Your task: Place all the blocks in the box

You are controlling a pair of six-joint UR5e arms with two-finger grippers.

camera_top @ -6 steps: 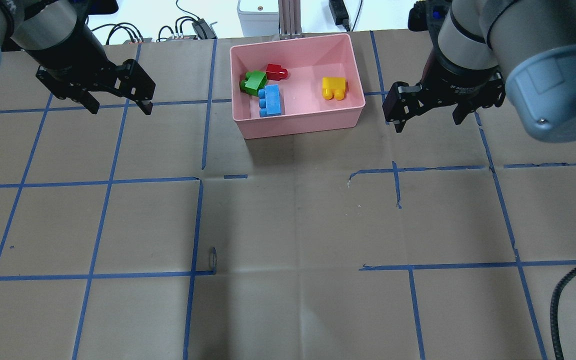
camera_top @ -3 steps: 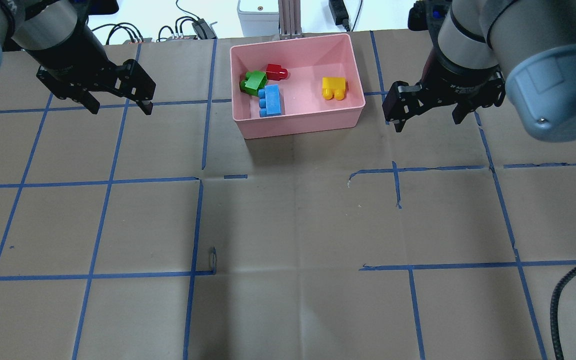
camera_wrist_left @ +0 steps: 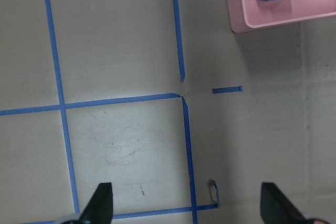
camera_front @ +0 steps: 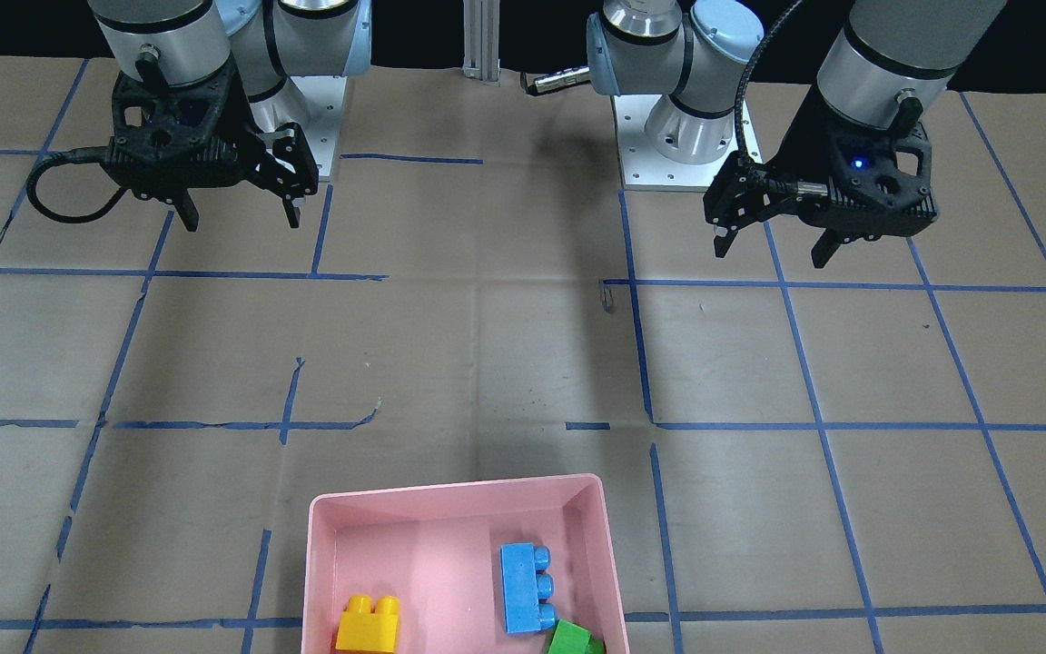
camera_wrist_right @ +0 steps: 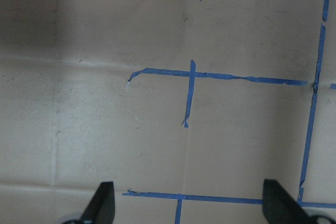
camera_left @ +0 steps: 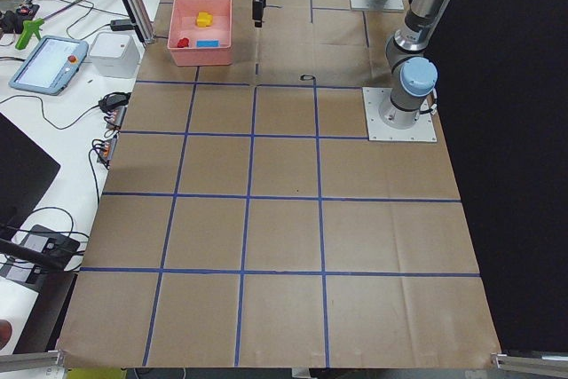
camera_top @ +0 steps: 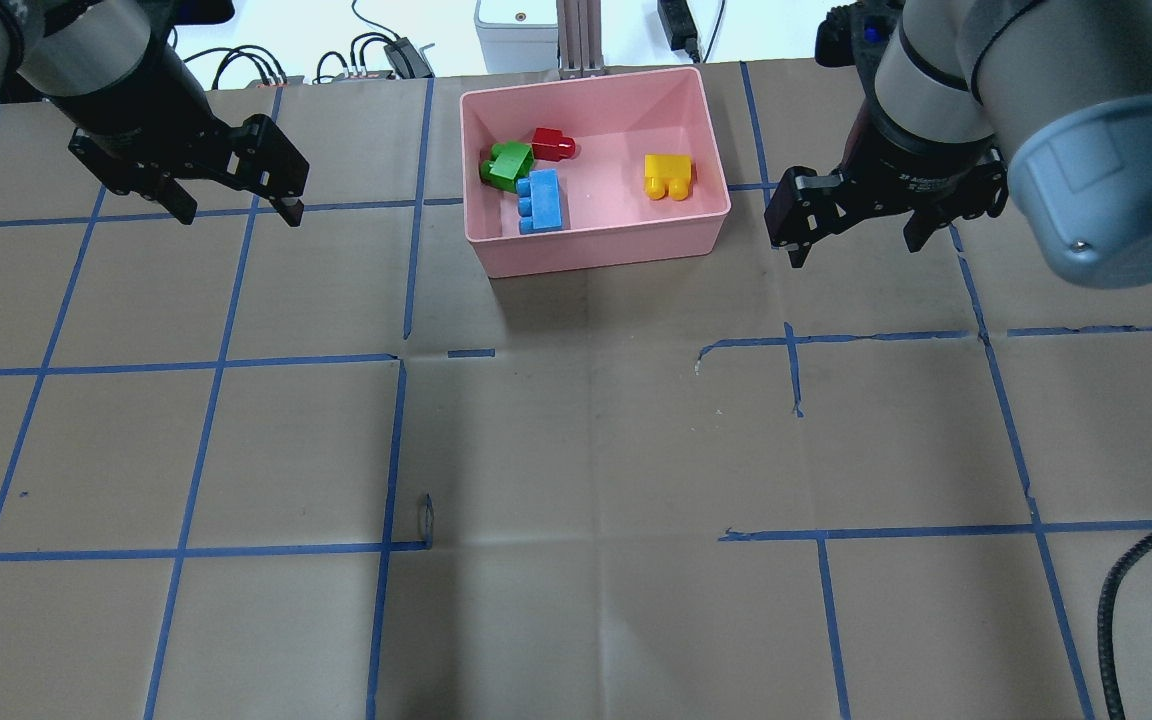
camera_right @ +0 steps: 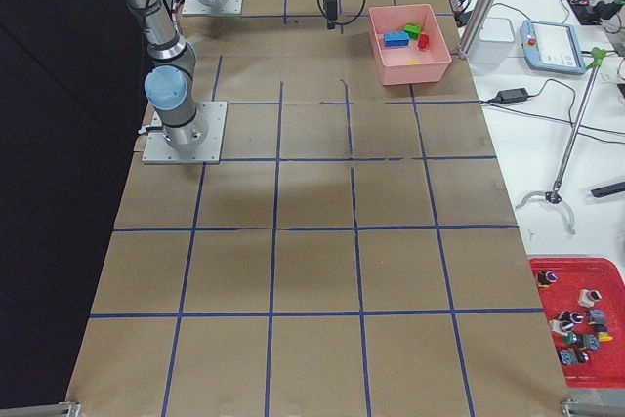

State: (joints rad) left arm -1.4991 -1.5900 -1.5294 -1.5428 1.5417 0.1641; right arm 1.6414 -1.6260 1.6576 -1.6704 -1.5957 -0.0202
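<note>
– Taped brown surface, front view: left end effector, right end effector both spread, empty?
– Yes. Overhead: green block, red block, blue block, yellow block all in pink box, between the end effectors.

brown paper-covered table with a blue tape grid; white side bench alongside

The bench, covered in brown paper, is carrying a grid of blue tape lines. The pink box is resting directly on it at the overhead frame's upper centre.
</note>
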